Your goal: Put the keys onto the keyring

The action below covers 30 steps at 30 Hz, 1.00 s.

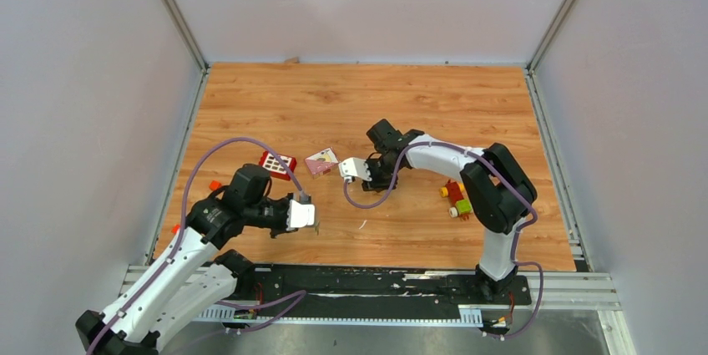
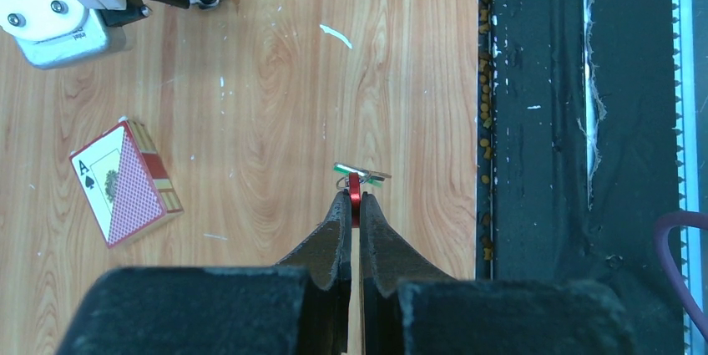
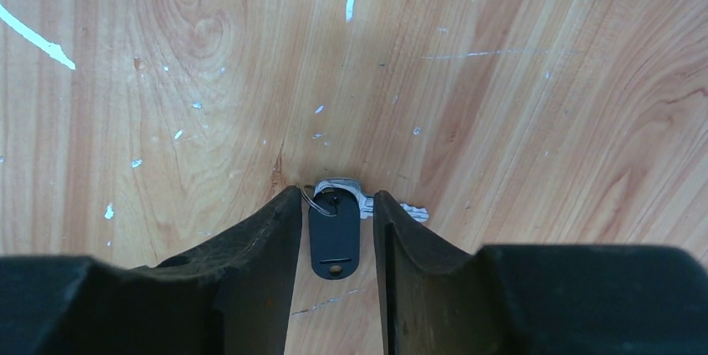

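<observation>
In the left wrist view my left gripper (image 2: pixel 354 198) is shut on the thin red keyring (image 2: pixel 354 186), held well above the table near its front edge. The green-headed key (image 2: pixel 357 172) hangs across the ring's tip. In the top view this gripper (image 1: pixel 305 215) is at the near left. My right gripper (image 3: pixel 336 198) is open and low over the wood, one finger on either side of the black-headed key (image 3: pixel 334 240). That key lies flat, touching neither finger, with its metal blade (image 3: pixel 401 210) pointing right. In the top view the right gripper (image 1: pixel 351 169) hides the black key.
A playing-card box (image 1: pixel 321 160) and a red box with white squares (image 1: pixel 278 163) lie just behind the grippers. A red-yellow-green toy block cluster (image 1: pixel 456 198) sits by the right arm's base. The black base rail (image 2: pixel 543 121) runs close to the left gripper.
</observation>
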Motion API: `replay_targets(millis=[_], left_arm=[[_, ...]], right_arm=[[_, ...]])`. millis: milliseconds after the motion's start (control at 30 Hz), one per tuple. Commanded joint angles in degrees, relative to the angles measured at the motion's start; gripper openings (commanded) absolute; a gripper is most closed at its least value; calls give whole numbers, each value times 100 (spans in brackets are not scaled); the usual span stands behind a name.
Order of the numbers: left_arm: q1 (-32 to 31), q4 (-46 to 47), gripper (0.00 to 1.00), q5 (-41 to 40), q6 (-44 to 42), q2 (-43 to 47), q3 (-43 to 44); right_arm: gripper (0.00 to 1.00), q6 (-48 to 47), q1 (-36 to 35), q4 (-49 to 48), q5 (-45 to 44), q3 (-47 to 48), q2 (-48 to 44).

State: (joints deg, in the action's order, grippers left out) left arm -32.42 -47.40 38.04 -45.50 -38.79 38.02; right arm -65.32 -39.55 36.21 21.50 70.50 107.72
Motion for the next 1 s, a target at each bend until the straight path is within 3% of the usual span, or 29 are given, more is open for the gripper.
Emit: replay_targets(millis=[0, 433, 667, 967], left_arm=[[26, 60, 0, 37, -104, -17, -18], [26, 63, 0, 50, -91, -7, -6], [28, 72, 0, 58, -91, -14, 21], [26, 108, 0, 88, -100, -28, 24]], right_arm=[[37, -328, -119, -134, -233, -7, -24], [7, -316, -167, 45, -238, -45, -121], [2, -14, -110, 98, -132, -67, -283], [2, 1191, 122, -219, 52, -325, -541]])
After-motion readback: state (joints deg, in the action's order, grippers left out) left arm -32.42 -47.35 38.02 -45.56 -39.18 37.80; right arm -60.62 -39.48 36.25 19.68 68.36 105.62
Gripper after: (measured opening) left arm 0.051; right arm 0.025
